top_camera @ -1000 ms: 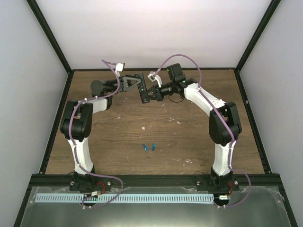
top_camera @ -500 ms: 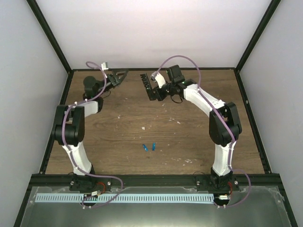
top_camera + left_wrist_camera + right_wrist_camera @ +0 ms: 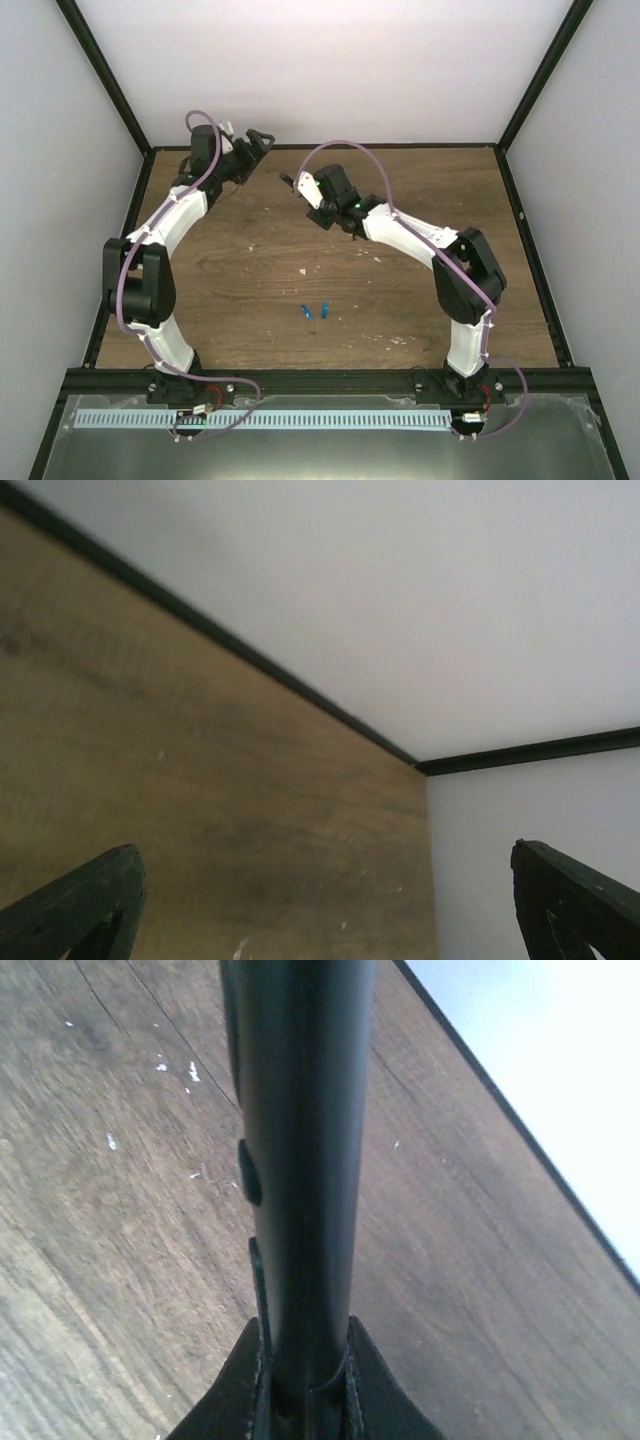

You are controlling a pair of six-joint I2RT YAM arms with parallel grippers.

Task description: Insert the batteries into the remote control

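The right gripper (image 3: 305,1385) is clamping one end of the remote control (image 3: 300,1140). Its two fingers are pressing against either side of the slim black bar, which is sticking out away from the wrist above the wooden table (image 3: 250,260). A couple of small buttons are showing along the bar's left edge. Seen from above, that arm is reaching toward the far middle of the table, and the remote is hard to pick out there against the dark gripper. The left gripper (image 3: 256,140) is hanging over the far left corner, close to the back wall (image 3: 330,70), with its jaws spread wide open. The batteries (image 3: 316,312), two tiny blue cylinders, are lying side by side on the table near its middle. They are just apart from each other, well away from both grippers and nearer the arm bases. A few pale specks (image 3: 304,270) are lying on the wood between the batteries and the right gripper.
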